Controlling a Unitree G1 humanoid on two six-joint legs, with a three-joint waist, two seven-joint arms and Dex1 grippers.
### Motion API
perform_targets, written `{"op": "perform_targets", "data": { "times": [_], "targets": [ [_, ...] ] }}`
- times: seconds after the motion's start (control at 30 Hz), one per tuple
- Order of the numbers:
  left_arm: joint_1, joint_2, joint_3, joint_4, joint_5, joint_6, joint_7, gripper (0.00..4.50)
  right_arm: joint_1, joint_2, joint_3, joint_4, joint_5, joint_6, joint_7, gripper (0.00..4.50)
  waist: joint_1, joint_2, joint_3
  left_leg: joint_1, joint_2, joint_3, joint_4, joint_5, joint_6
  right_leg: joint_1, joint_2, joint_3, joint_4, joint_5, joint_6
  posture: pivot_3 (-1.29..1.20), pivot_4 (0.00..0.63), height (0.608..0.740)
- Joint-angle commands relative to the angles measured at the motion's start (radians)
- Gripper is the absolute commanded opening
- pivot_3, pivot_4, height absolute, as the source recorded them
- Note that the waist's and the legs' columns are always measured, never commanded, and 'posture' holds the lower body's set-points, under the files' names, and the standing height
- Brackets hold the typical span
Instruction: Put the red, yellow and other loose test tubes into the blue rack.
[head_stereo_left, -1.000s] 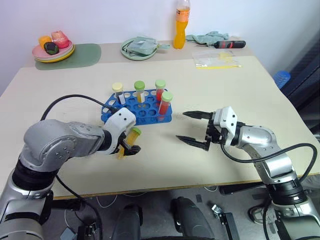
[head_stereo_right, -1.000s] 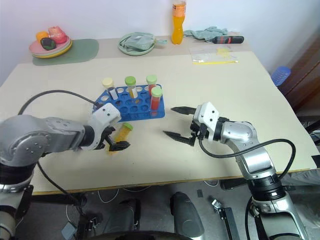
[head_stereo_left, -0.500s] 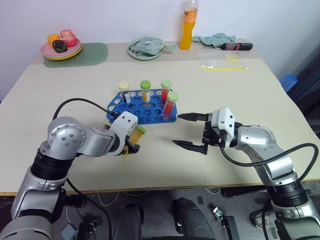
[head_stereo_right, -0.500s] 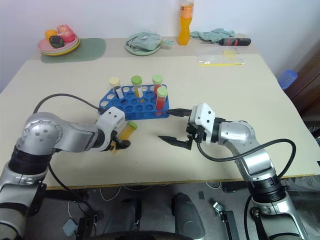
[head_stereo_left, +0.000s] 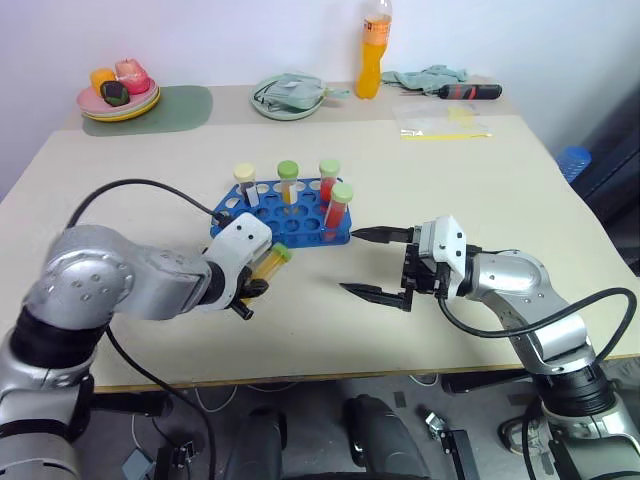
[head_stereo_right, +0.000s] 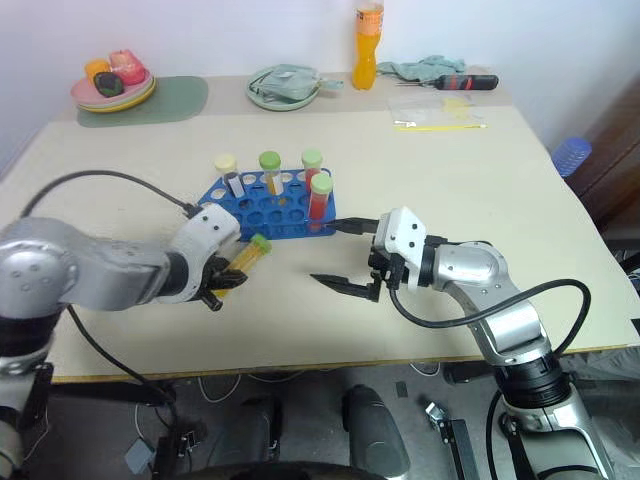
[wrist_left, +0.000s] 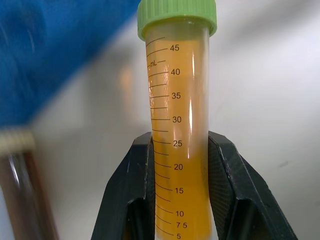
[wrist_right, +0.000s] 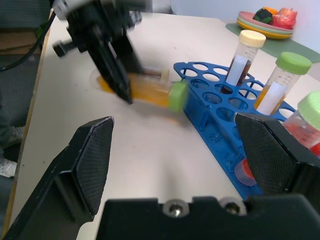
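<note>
Left hand (head_stereo_left: 252, 290) grips yellow-orange tube (head_stereo_left: 268, 263) beside blue rack (head_stereo_left: 300, 226).

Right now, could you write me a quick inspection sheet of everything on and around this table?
Surface: beige table, bare between the arms.
Job's things: blue rack holds four capped tubes upright; yellow tube held near the rack.
Clutter: orange bottle, plate of food, cloth on a dish, screwdriver, plastic bag, all along the far edge.
Grippers: left gripper shut on the yellow tube; right gripper open, holding nothing.
Cables: black cable loops over the left arm; another by the right.
Surroundings: pale wall behind.
</note>
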Motion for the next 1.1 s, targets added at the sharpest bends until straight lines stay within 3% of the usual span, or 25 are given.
{"op": "perform_targets", "data": {
  "times": [0.03,0.13,0.27,0.33,0.43,0.63,1.1],
  "targets": [
    [0.07,0.009,0.041,-0.088,0.397,-0.39,-0.163,0.8,-0.004,0.019,-0.016,-0.03,0.021,0.007,-0.025,4.28,0.002,0.0,0.0,0.0,0.0,0.0,-0.001,0.001,-0.001,0.0,0.0,0.0,0.0,0.0,0.0,0.0,0.15,0.74],
    [0.106,-0.089,-0.017,-0.042,0.664,-0.634,-0.162,0.8,0.01,0.032,-0.02,-0.01,0.018,0.015,-0.046,4.28,0.007,0.0,0.0,0.0,0.0,0.0,-0.001,0.001,-0.001,0.0,0.0,0.0,-0.001,0.0,0.0,0.0,0.15,0.74],
    [0.137,-0.281,-0.186,0.112,1.052,-0.963,-0.106,0.8,0.028,0.049,-0.018,0.001,0.005,0.012,-0.072,4.28,0.027,0.0,0.0,-0.001,0.0,0.001,0.0,0.001,-0.001,0.001,0.0,0.0,-0.003,0.0,0.0,0.0,0.15,0.74],
    [0.153,-0.377,-0.225,0.22,1.169,-1.114,-0.102,0.8,0.033,0.057,-0.015,-0.001,0.003,0.015,-0.085,4.28,0.029,0.0,0.0,-0.001,0.0,0.001,0.0,0.0,-0.001,0.001,0.0,0.0,-0.004,0.0,0.0,0.0,0.15,0.74],
    [0.173,-0.506,-0.208,0.364,1.242,-1.291,-0.111,0.8,0.04,0.058,-0.017,-0.005,0.001,0.021,-0.102,4.28,0.03,0.0,0.0,-0.001,0.0,0.001,0.0,0.0,0.0,0.001,0.0,0.0,-0.004,0.0,0.0,0.0,0.15,0.74],
    [0.179,-0.615,-0.204,0.556,1.342,-1.489,-0.2,0.8,0.066,0.041,-0.032,-0.036,0.01,0.046,-0.122,4.28,0.027,0.0,-0.001,0.0,0.0,0.0,0.0,0.0,0.0,0.001,0.0,0.0,-0.002,0.0,0.0,0.0,0.15,0.74],
    [0.196,-0.742,-0.144,0.725,1.401,-1.536,-0.31,0.8,0.086,0.027,-0.054,-0.072,0.019,0.079,-0.144,4.28,0.027,0.0,-0.001,0.0,0.0,0.0,0.0,0.0,0.0,0.001,0.0,0.0,-0.002,0.001,0.0,0.0,0.15,0.74]
  ]
}}
